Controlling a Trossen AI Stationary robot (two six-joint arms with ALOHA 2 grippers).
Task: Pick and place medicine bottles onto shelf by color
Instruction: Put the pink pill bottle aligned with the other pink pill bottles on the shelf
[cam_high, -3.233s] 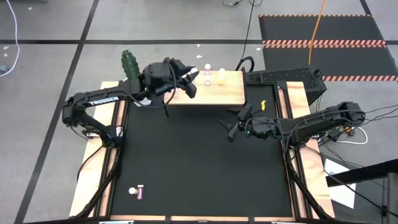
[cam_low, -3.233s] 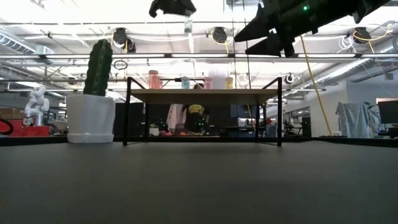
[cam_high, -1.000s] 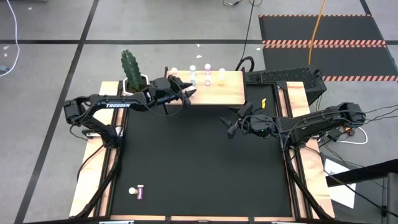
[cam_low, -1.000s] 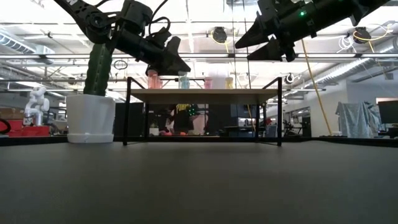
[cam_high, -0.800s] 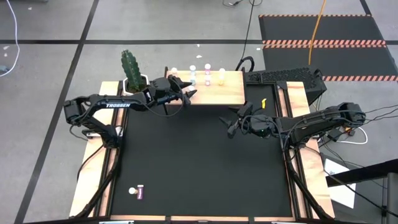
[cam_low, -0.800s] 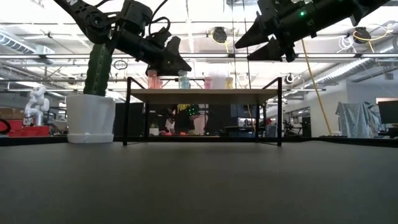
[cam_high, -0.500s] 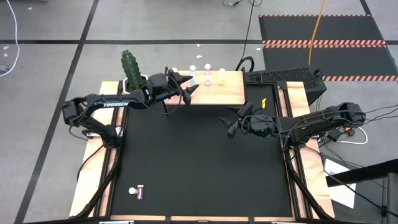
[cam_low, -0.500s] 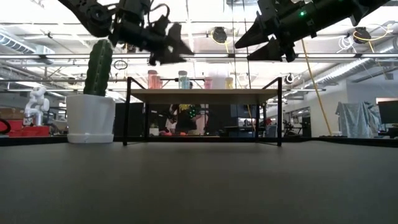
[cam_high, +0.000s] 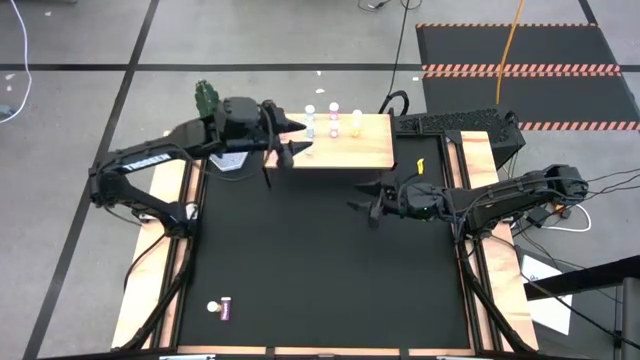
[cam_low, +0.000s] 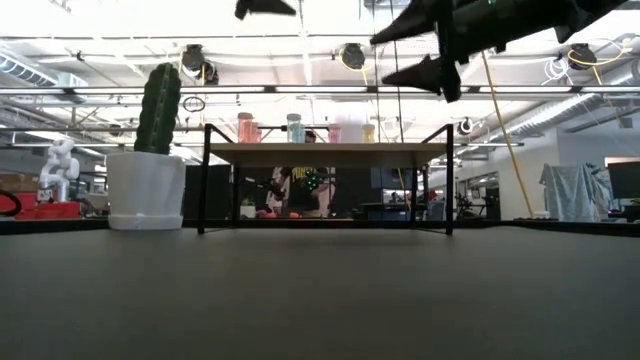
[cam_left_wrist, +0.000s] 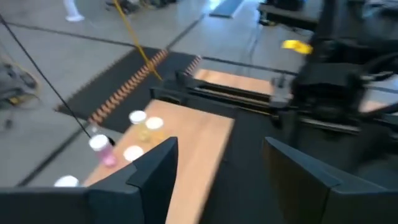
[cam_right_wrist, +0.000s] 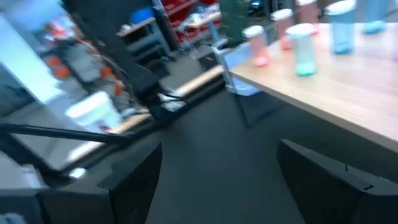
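A: Counter (cam_high: 320, 260) first: black surface, mostly bare, apart from one bottle (cam_high: 224, 310) lying on its side near the front left corner, well apart from both arms. Risk: a round body lying flat can roll out from a closing pinch.

B: Shelf (cam_high: 345, 150) next. Wooden top at the back edge, several bottles (cam_high: 332, 118) standing close along its far side. Cactus pot (cam_high: 208, 100) sits just beside its left end.

A: Left end effector (cam_high: 283, 138) is raised over the shelf's left end, fingers parted, nothing between them in the wrist view. Judgement: a sweep at that height could topple the standing row or brush the cactus.

B: Right end effector (cam_high: 364, 198) hovers above the counter, just in front of the shelf's right half. Fingers spread wide, empty. Hazard is mild: a forward drift meets the shelf edge or a leg.

A: Smallest item, the lone bottle: its colour is hard to judge from above, so a wrong colour placement is possible.
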